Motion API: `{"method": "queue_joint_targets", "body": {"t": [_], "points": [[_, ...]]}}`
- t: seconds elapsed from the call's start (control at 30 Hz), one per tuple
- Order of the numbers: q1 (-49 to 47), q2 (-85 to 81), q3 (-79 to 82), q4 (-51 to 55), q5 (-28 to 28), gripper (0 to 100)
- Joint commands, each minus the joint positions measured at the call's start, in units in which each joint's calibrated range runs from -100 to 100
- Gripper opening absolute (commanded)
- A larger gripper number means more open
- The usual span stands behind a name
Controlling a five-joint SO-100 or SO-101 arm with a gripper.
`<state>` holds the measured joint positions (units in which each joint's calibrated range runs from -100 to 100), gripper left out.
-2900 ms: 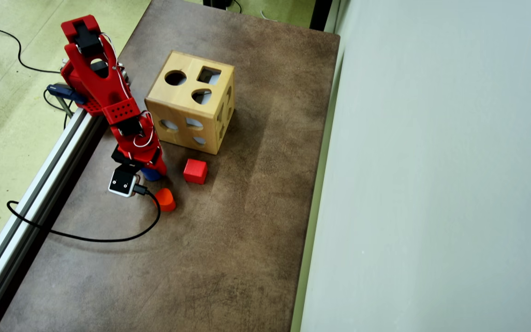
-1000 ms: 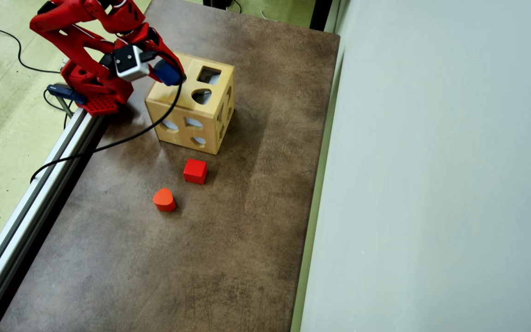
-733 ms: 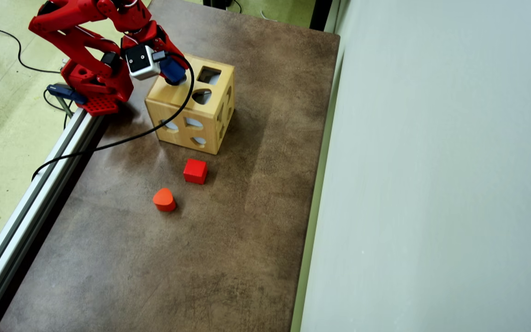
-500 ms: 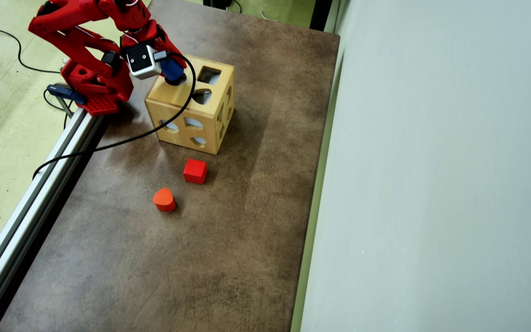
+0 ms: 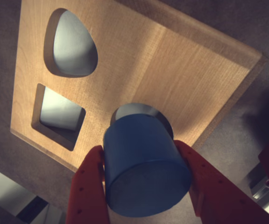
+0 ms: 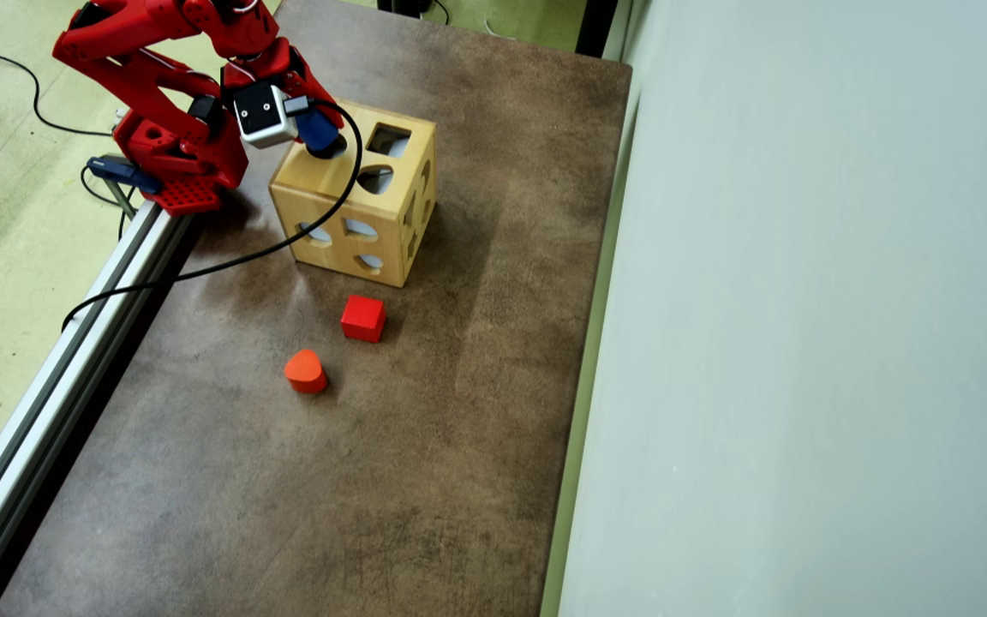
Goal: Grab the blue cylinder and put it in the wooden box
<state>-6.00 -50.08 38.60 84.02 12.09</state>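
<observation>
Wrist view | claw (image 5: 144,186) pinching blue cylinder (image 5: 144,172) | over wooden box (image 5: 172,70) round hole, near box edge

1. A small red cube block (image 6: 363,318) is lying on the brown mottled tabletop (image 6: 425,446) in the overhead view.
2. An orange-red rounded block (image 6: 305,371) is sitting near the red cube block, below and to its left, apart from it.
3. A black cable (image 6: 202,266) is trailing in a curve across the tabletop toward its left edge.
4. A silver aluminium rail (image 6: 48,403) is running diagonally along the tabletop's left edge.
5. A pale green floor (image 6: 5,223) is showing to the left of the aluminium rail.
6. A plain grey-white surface (image 6: 810,326) is filling the right side of the view.
</observation>
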Motion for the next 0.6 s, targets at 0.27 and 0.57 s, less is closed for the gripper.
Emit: {"method": "queue_joint_targets", "body": {"t": [0.27,0.57], "points": [[-0.46,4.44,-1.03,0.14,0.49,17],[-0.54,4.61,-0.23,-0.42,0.54,18]]}}
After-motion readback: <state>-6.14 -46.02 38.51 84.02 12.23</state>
